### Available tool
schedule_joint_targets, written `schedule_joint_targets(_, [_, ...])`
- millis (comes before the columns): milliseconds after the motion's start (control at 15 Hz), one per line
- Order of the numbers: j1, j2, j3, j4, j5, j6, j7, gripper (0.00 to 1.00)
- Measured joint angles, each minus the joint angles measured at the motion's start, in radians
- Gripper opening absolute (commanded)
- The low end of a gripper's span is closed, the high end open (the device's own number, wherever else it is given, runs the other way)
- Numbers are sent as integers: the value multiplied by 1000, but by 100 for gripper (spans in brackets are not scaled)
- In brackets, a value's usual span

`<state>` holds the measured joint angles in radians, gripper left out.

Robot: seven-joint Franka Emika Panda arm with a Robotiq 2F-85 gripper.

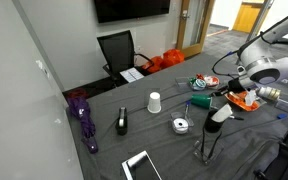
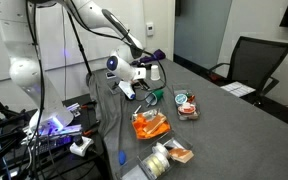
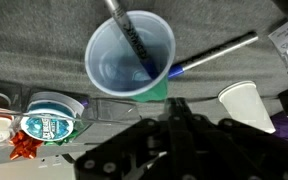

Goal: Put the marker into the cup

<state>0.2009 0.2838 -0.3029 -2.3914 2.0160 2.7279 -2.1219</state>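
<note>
The Ice Breakers tub [image 3: 49, 122] at lower left of the wrist view lies clear, so the risk I judge is at the teal-green cup [image 3: 104, 75] at upper centre. The marker [image 3: 134, 38] already lies inside it and leans on the rim; the cup is tipped on its side. The claw [image 3: 176, 112] just below, its fingers seemingly together on nothing, could knock it when lifting. The cup holds only that marker; further right on the grey surface [image 3: 34, 50], a loose pen [image 3: 219, 52] points its blue tip at the cup's side, then a white paper cup [image 3: 244, 105], contents unseen.
</note>
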Motion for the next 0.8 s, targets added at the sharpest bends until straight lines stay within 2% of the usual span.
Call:
schedule_joint_targets(200, [0, 0, 0, 4, -34, 21, 49, 0])
schedule_joint_targets(333, [-7, 0, 13, 1, -140, 61, 147, 0])
schedule_joint_targets(533, [-34, -2, 71, -34, -405, 138, 386, 0])
schedule_joint_targets(800, [6, -14, 45, -132, -770, 149, 688, 0])
